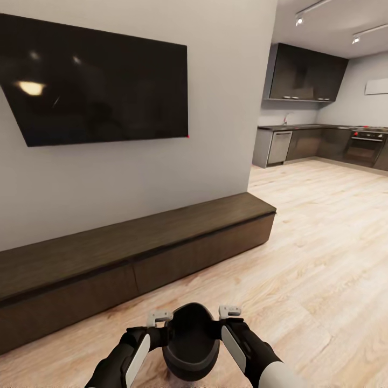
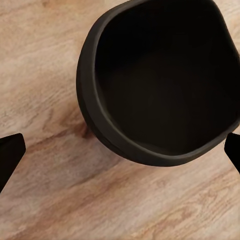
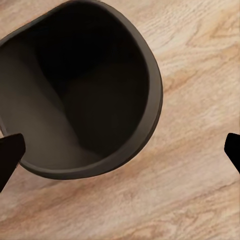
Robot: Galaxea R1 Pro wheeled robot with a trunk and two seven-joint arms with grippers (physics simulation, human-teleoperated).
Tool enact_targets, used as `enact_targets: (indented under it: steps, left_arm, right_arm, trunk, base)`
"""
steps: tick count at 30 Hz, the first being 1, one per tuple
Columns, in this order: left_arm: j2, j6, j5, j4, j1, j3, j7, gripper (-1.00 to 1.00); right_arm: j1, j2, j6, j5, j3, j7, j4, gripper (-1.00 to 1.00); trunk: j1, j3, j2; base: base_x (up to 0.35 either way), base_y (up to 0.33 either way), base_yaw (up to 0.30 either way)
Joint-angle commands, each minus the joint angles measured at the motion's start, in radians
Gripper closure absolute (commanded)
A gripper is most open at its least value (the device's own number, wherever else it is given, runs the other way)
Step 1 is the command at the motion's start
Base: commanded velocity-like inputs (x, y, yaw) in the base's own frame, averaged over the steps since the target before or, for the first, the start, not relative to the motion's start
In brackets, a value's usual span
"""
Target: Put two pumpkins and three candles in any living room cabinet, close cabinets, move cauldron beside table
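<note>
I see the dark, round, open-topped cauldron [image 1: 190, 339] at bottom centre of the head frame, between my left tool [image 1: 160, 318] and right tool [image 1: 229, 311]. Both tools spread wide in the wrist views; I cannot tell whether either touches the rim. Long low dark brown wooden cabinet [image 1: 134, 258] crosses mid-left, drawers shut, under a black wall-mounted screen [image 1: 97, 86]. Light wood plank floor [image 1: 323, 253].

One cauldron [image 1: 190, 339] near, two pincers, left pincer [image 1: 160, 317] and right pincer [image 1: 229, 311], one long cabinet [image 1: 134, 253], one wall television [image 1: 97, 86].
</note>
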Motion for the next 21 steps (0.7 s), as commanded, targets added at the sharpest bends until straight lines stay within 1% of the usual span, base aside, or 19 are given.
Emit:
enact_targets:
  steps: [1,21]
  left_arm:
    - [0.0,0.004,0.01,-0.002,0.0,-0.003,0.008,-1.0]
    - [0.0,0.003,0.01,-0.002,0.0,-0.003,0.007,-1.0]
  right_arm:
    - [-0.001,0.0,0.003,-0.009,0.003,-0.009,-0.001,-1.0]
    - [-0.001,0.0,0.0,-0.013,0.002,-0.009,0.004,-1.0]
  trunk:
    - [0.004,-0.004,-0.008]
    - [0.08,-0.067,-0.148]
  base:
    - [0.0,0.0,0.0]
    - [0.0,0.0,0.0]
